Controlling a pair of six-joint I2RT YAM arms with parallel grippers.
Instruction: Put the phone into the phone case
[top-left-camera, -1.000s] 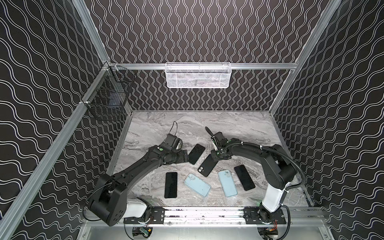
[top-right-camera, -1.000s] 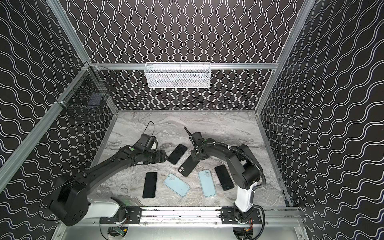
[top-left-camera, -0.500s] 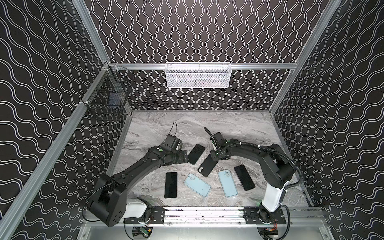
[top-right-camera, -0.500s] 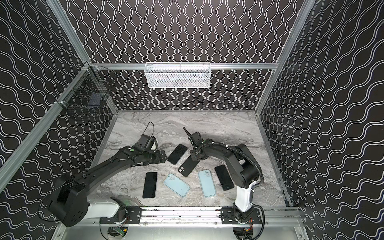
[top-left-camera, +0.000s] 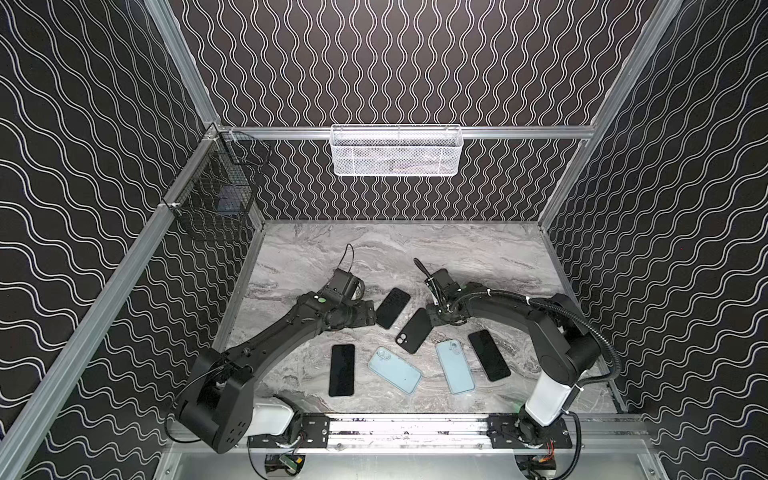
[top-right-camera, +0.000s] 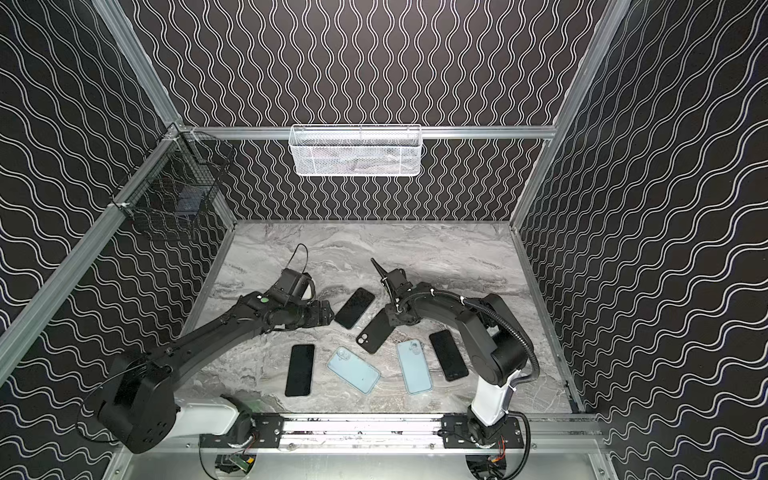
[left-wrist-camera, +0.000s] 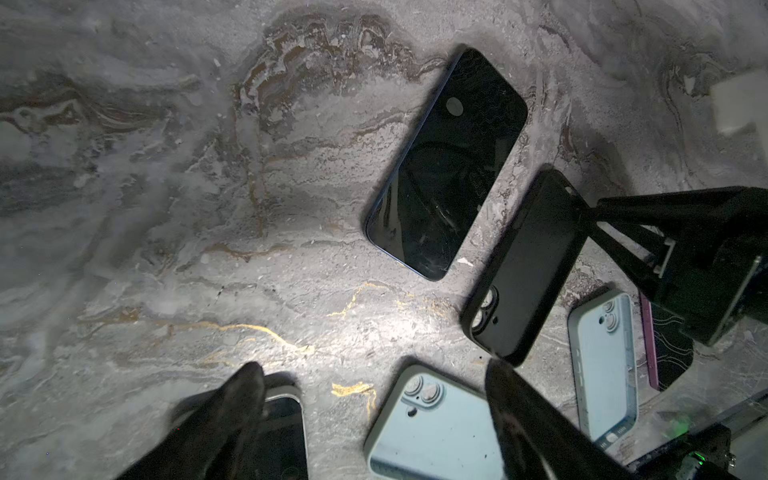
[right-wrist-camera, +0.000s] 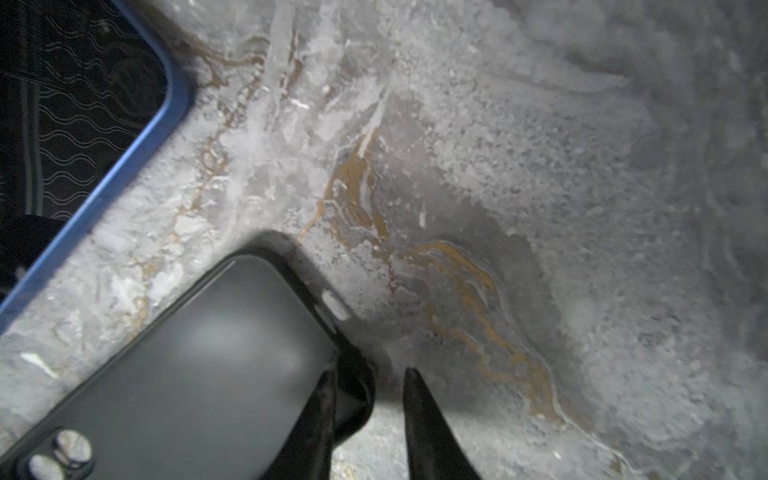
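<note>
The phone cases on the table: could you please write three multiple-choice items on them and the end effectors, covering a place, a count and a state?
1. Where is the right end effector? A. at the black case; B. raised high in the air; C. folded back at its base.
2. How many light-blue cases lie on the table? A. one; B. two; C. four.
3. How is the left end effector? A. shut, empty; B. shut on the black case; C. open, empty.
1 A: its fingertips straddle the case's corner. 2 B: both lie toward the table's front. 3 C: its fingers stand wide apart, gripping nothing.
</note>
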